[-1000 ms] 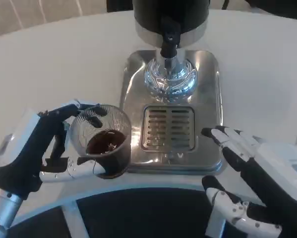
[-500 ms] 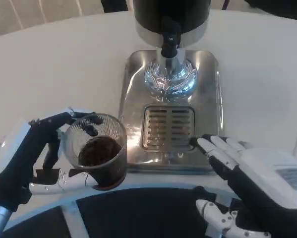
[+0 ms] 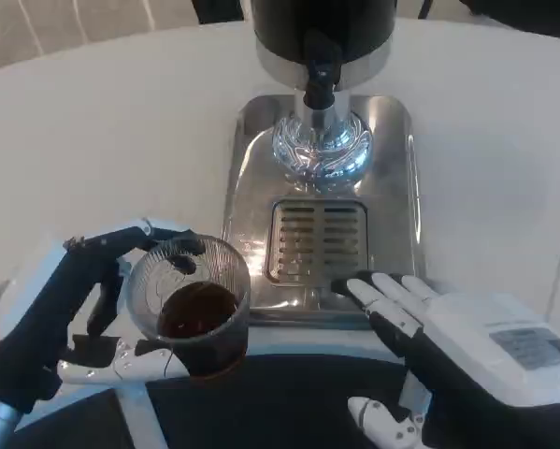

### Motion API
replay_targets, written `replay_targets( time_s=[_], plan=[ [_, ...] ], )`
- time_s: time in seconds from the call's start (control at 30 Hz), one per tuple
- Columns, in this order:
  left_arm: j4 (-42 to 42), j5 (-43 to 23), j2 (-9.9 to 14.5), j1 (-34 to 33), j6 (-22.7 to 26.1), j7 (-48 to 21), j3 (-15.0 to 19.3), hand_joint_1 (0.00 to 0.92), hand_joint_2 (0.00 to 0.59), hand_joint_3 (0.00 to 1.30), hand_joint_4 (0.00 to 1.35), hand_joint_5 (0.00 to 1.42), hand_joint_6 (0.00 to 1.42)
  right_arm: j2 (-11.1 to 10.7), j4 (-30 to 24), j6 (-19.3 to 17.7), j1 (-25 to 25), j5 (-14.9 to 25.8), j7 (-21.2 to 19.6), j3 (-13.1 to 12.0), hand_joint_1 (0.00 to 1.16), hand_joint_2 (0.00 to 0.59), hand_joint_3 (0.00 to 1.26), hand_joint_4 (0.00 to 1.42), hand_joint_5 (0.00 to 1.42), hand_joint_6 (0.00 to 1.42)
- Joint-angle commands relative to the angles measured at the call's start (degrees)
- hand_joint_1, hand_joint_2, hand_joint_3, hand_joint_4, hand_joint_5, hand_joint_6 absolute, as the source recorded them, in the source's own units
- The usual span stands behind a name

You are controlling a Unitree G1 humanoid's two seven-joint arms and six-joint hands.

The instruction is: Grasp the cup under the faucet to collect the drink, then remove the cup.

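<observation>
- The clear glass cup (image 3: 193, 313), partly filled with dark drink, is gripped by the left hand (image 3: 60, 323), with black-and-white fingers wrapped around its wall from both sides.
- The cup is held at the near edge of the white table (image 3: 102, 140), just off the near left corner of the steel drip tray (image 3: 396, 178), well clear of the faucet (image 3: 319, 79).
- The right hand (image 3: 438, 341) is seen with fingers spread and nothing held, its fingertips (image 3: 359, 283) hovering above the tray's near edge beside the slotted grate (image 3: 315, 241).
- The black dispenser body (image 3: 322, 28) is set at the tray's far edge.
</observation>
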Motion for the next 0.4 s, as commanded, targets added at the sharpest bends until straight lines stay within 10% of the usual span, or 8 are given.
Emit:
replay_targets(
  time_s=[0.03, 0.4],
  plan=[
    [-0.91, -1.65, 0.19, 0.24, -1.90, -0.32, 0.93, 0.582, 0.007, 1.00, 1.22, 1.42, 1.32, 1.09, -0.85, -0.63, 1.18, -1.00, 0.33, 1.14, 0.14, 0.527, 0.03, 0.00, 0.00, 0.00],
    [-1.25, -1.61, -0.22, 0.69, -1.71, -0.52, 0.93, 0.584, 0.000, 1.00, 1.22, 1.42, 1.32, 1.06, -0.85, -0.74, 2.11, -1.05, 0.10, 1.60, 0.15, 0.527, 0.03, 0.00, 0.00, 0.00]
  ],
)
